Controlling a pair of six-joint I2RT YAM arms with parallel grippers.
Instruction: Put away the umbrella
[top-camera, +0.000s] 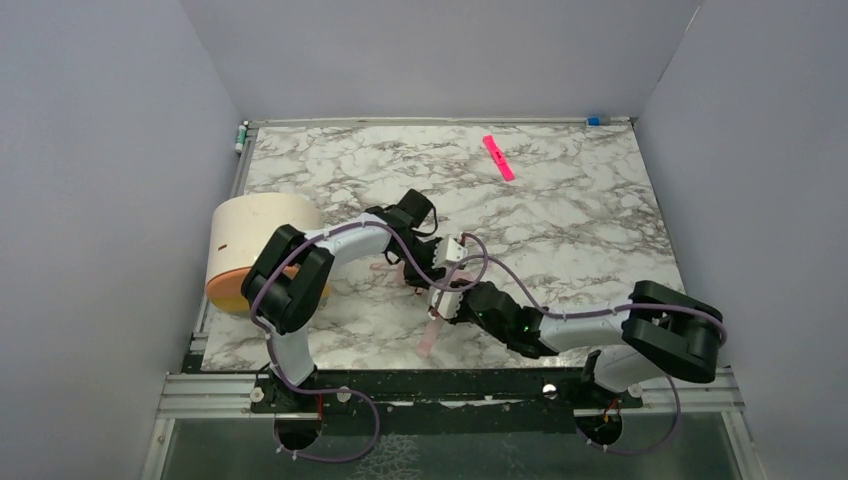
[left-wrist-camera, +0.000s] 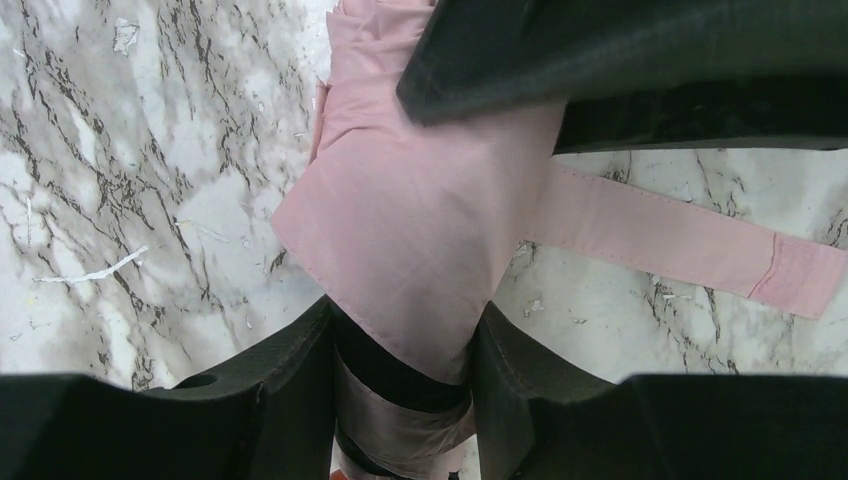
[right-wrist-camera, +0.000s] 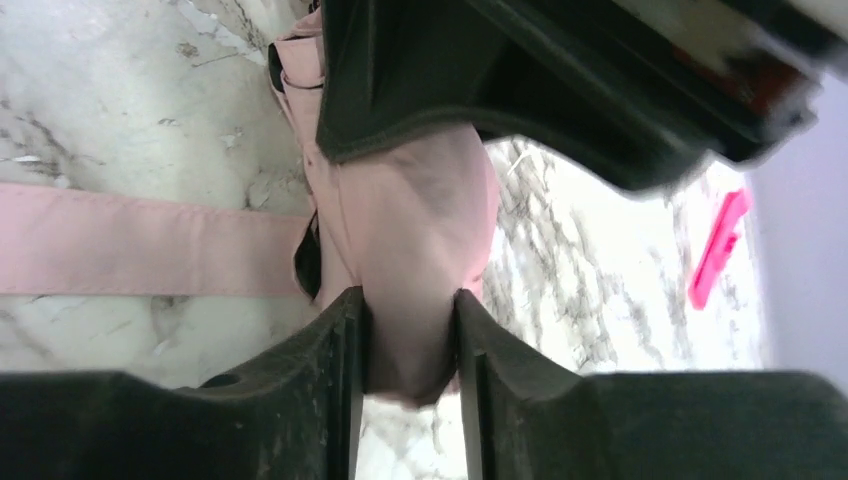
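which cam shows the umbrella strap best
Left wrist: the strap lies flat on the marble, stitched end in view. Right wrist cuts it off at the frame edge. From the top, most of it shows in front of the grippers.

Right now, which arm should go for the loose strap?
Right, probably. The strap lies loose on the front side of the umbrella, by the right hand, its free end showing in the left wrist and top views. The left hand pinches the umbrella and can steady it. The right hand must release first.
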